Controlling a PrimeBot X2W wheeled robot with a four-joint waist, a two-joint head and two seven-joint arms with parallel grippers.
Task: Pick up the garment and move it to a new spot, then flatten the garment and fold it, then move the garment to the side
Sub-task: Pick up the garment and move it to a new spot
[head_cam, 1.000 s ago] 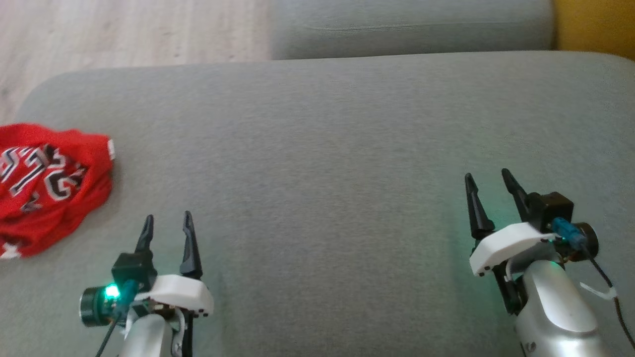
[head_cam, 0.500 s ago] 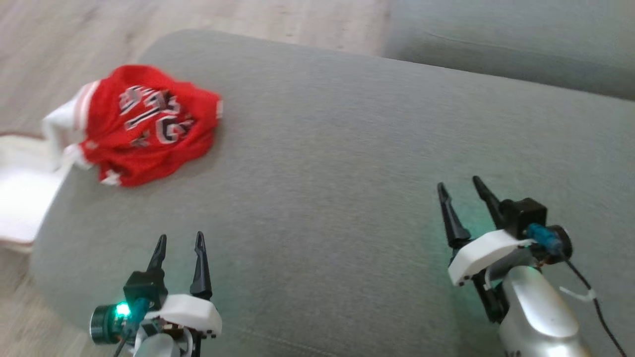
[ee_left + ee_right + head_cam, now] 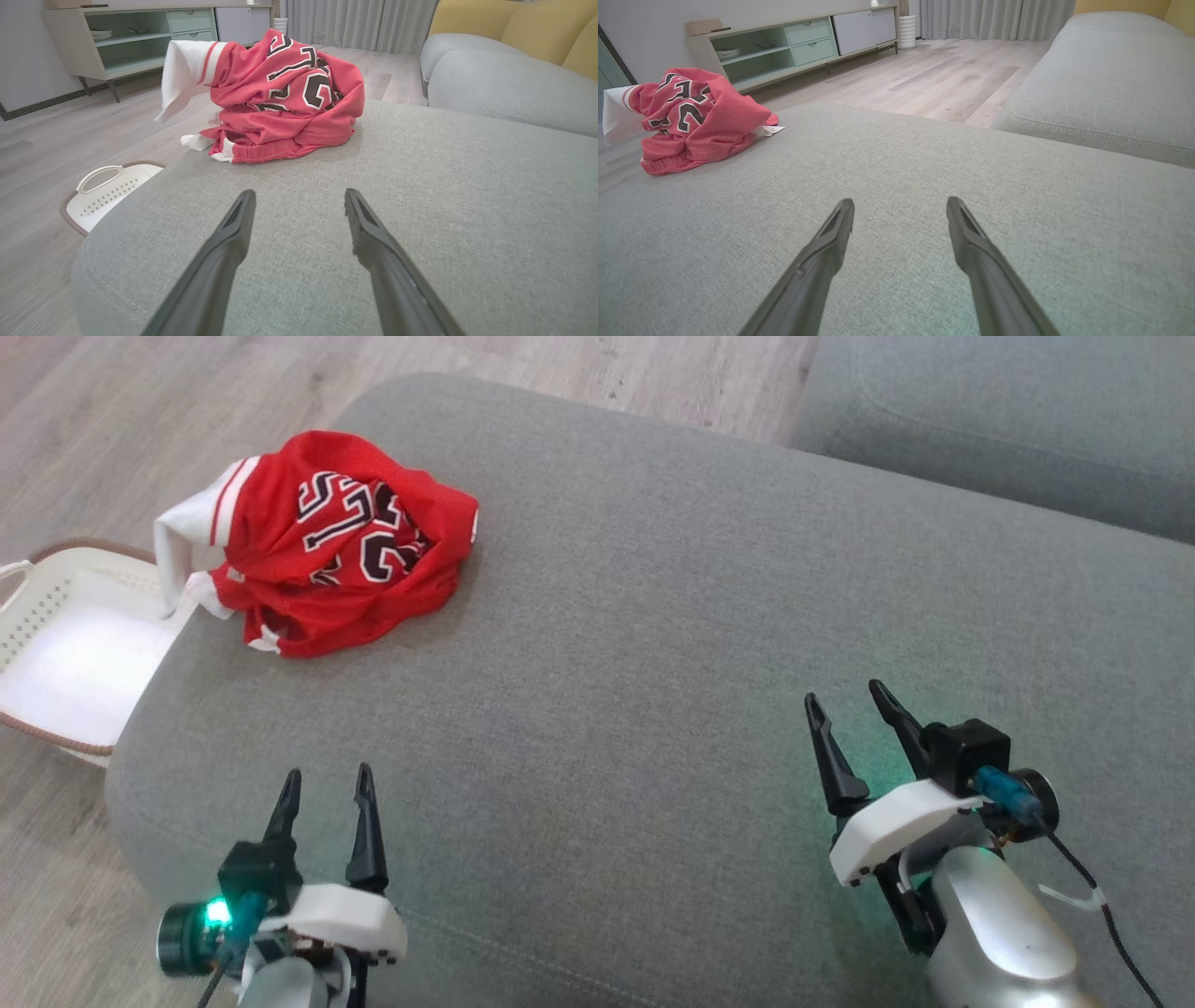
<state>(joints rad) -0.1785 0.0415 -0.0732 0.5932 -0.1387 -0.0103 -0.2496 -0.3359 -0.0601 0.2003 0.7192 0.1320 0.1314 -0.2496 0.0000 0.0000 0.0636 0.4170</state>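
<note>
Grey sofa cushion [image 3: 653,616], wood floor beyond. The crumpled red jersey [image 3: 345,555] sits well ahead of the left pincer [image 3: 327,771], at the cushion's edge. Left pincer and right pincer [image 3: 845,691] gape wide, empty. It looks soft, light, floppy: pinch a raised fold.

Pale wood floor [image 3: 934,88]; grey cushion [image 3: 700,616]; sideboard [image 3: 794,46] (green shelves); curtains [image 3: 359,23] behind; yellow sofa back [image 3: 514,23].

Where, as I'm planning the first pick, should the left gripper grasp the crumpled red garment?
Probably the raised hump atop the garment, approached from the near side by the open left gripper. It sits bunched at the far-left corner of the cushion; its white sleeve droops off the edge, a poorer hold.
</note>
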